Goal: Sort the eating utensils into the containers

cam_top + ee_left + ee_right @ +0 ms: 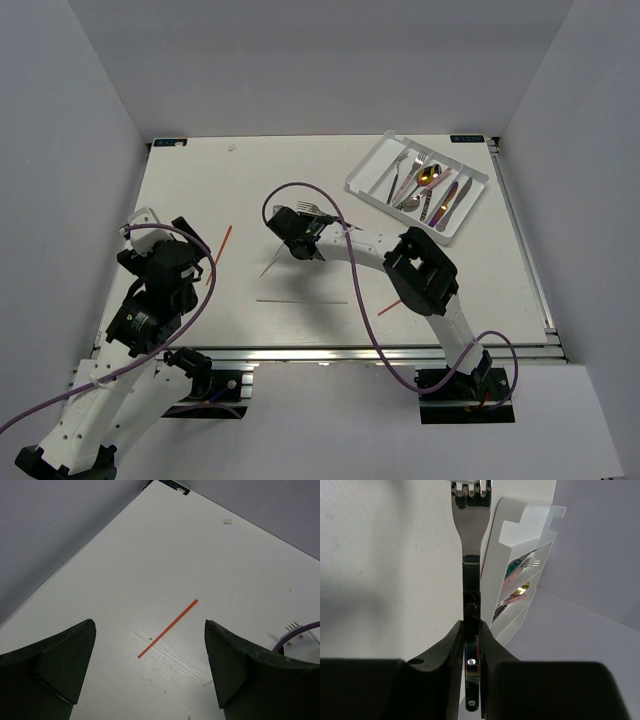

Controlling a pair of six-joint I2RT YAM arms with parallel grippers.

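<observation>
The white table carried the white tray at its far right corner, set at an angle, with its long compartments running side by side. The tray held a mixed lot: silver forks, a gold spoon and knives with coloured handles. Which compartment each lay in could not be resolved. The right arm reached leftward to the table's centre. The left arm sat folded over the near left edge. The right gripper was clenched on the handle of a silver fork, one finger on each side, with the tines pointing away from the wrist. In the wrist view the tray stood just right of the fork's neck. The fork cleared the table. The left gripper was released, jaws spread wide and holding nothing. A red chopstick lay flat on the table, seen between its fingers in the wrist view. A second red chopstick lay beside the right arm near the front edge. One pale chopstick lay parallel to the near edge at centre. Another pale one lay slanted just near-side of the right gripper. All four chopsticks lay loose on the table, well apart from the tray.
</observation>
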